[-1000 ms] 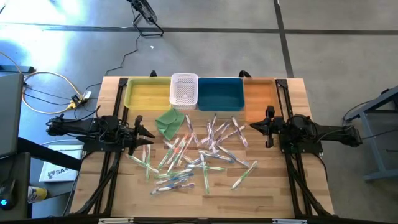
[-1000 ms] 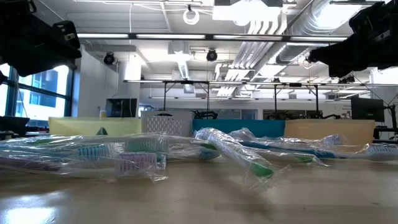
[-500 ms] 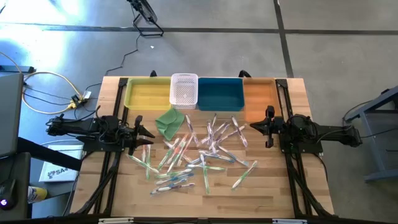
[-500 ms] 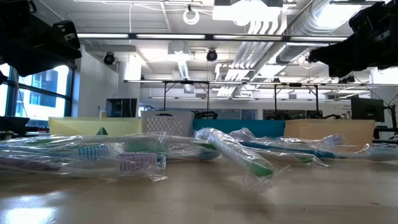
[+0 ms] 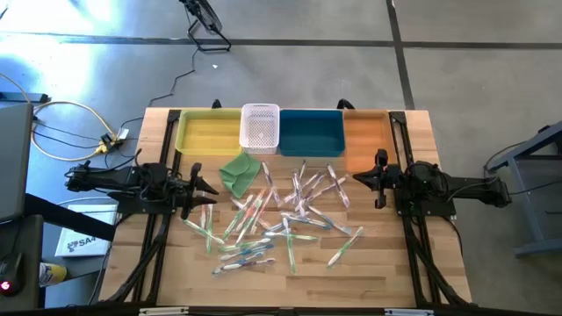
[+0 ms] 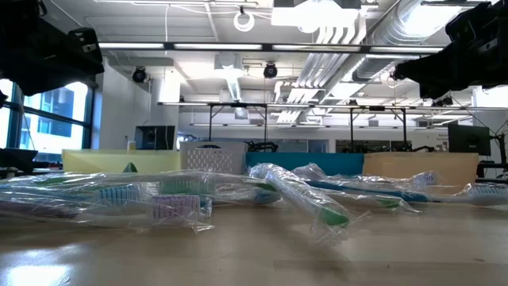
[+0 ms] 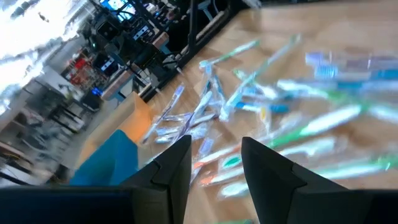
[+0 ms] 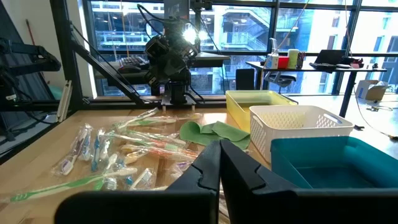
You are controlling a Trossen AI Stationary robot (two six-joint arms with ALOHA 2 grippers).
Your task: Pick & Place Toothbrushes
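Both wrist views alone show fingers: left gripper (image 7: pixel 214 163) parted and empty, right gripper (image 8: pixel 220 163) clenched, above toothbrushes (image 5: pixel 281 215)

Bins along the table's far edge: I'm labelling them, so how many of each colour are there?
Yellow bin: 1
White perforated basket: 1
Teal bin: 1
Orange bin: 1
Total: 4
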